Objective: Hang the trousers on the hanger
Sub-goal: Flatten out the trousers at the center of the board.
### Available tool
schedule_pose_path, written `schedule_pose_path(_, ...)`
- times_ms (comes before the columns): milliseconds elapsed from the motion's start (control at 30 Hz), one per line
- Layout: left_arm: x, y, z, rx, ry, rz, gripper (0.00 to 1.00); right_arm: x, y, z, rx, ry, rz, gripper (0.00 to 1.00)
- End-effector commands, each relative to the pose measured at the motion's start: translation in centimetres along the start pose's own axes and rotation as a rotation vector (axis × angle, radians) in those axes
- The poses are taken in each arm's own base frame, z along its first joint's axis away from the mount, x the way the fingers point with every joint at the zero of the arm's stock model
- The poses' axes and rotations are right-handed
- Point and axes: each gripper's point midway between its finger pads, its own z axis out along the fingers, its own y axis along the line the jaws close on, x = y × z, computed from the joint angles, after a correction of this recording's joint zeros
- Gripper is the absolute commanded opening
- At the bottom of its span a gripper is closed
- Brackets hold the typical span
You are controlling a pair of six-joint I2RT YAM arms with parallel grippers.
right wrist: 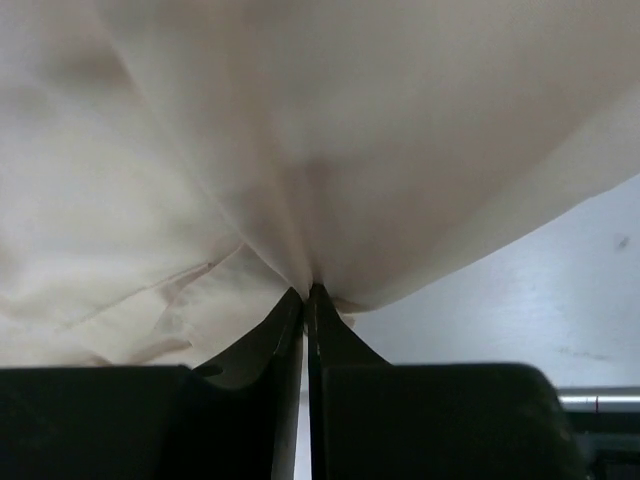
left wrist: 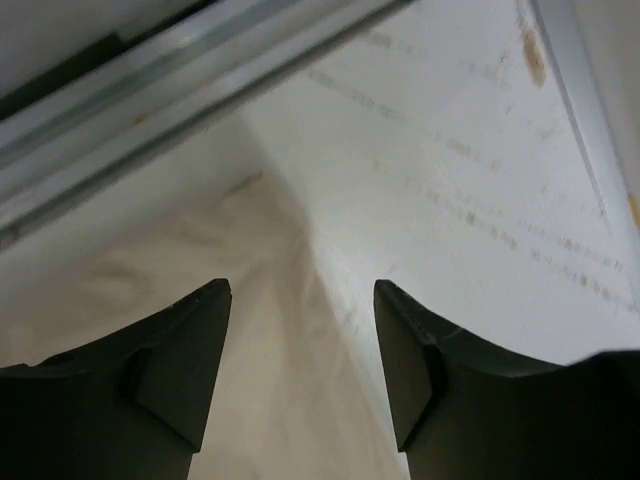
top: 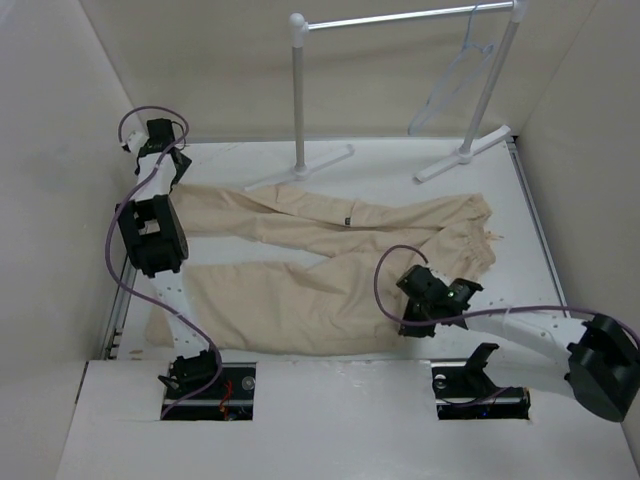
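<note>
**Right tool pinched on the cloth, left tool open at the leg end**

Nearest the arm bases, the right tool (right wrist: 305,292) was closed tight on a gathered fold of the trousers (top: 300,260). In the wrist view the beige cloth rose from the pressed-together fingertips like a small tent. From above, that pinch sat on the near leg, toward the waist end at the right.

The trousers lay spread across the bench (top: 400,175), waist to the right and both legs running left.

Farther back on the left, the left tool (left wrist: 302,290) had its jaws apart and held nothing. It was poised over the end of the far leg, by the bench's left rail, with the cloth's edge below the gap.

At the back, the hanger (top: 455,85) hung from the bar of the garment rack (top: 400,20), well apart from the trousers and from both tools.

The step in hand looked like spreading the garment flat on the bench. To do it well, the left tool would need to come down squarely onto the cloth, not the bare bench beside it, and take a deep bite. Both tools should then pull gently, so the single fold in the right tool does not slip.
</note>
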Motion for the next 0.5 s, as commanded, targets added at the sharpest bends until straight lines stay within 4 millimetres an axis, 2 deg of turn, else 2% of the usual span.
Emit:
schedule_pose_path(0,-1.6,-1.0,-8.2,0.075,-0.065,-0.013,0.59,2.9,-1.6,-1.5,0.01,0.06,0.006,0.12)
schedule_pose_path(33,-0.9,-1.1,-10.3,0.107,-0.068,-0.029,0.6,3.0,-1.8,-2.0,0.002,0.053,0.01,0.2)
schedule_pose_path(67,0.3,-1.1,-12.4,0.141,-0.067,-0.038,0.6,2.9,-1.8,-2.5,-0.011,0.043,0.01,0.34)
schedule_pose_path(133,3.1,-1.0,-16.6,0.21,-0.063,-0.022,0.59,1.4,-1.4,-3.6,-0.049,-0.008,0.002,0.58)
schedule_pose_path(167,4.9,-0.7,-18.6,0.245,-0.055,-0.007,0.59,0.1,-1.2,-4.2,-0.067,-0.037,0.003,0.63)
schedule_pose_path(233,9.3,0.0,-22.1,0.316,-0.019,0.026,0.57,-2.1,-0.8,-5.3,-0.087,-0.088,0.005,0.66)
schedule_pose_path(300,14.1,0.8,-24.4,0.369,0.041,0.082,0.56,-4.8,-0.4,-6.7,-0.104,-0.156,0.016,0.67)
schedule_pose_path(333,15.9,1.1,-25.0,0.386,0.065,0.1,0.55,-6.2,-0.2,-7.2,-0.111,-0.192,0.02,0.66)
schedule_pose_path(367,18.0,1.7,-25.6,0.397,0.098,0.122,0.55,-7.7,0.3,-7.6,-0.123,-0.229,0.028,0.62)
schedule_pose_path(400,19.5,2.2,-25.7,0.402,0.122,0.133,0.53,-9.4,1.2,-8.0,-0.144,-0.259,0.033,0.51)
schedule_pose_path(467,22.1,2.5,-25.7,0.423,0.162,0.152,0.49,-12.8,4.2,-9.0,-0.213,-0.315,0.029,0.23)
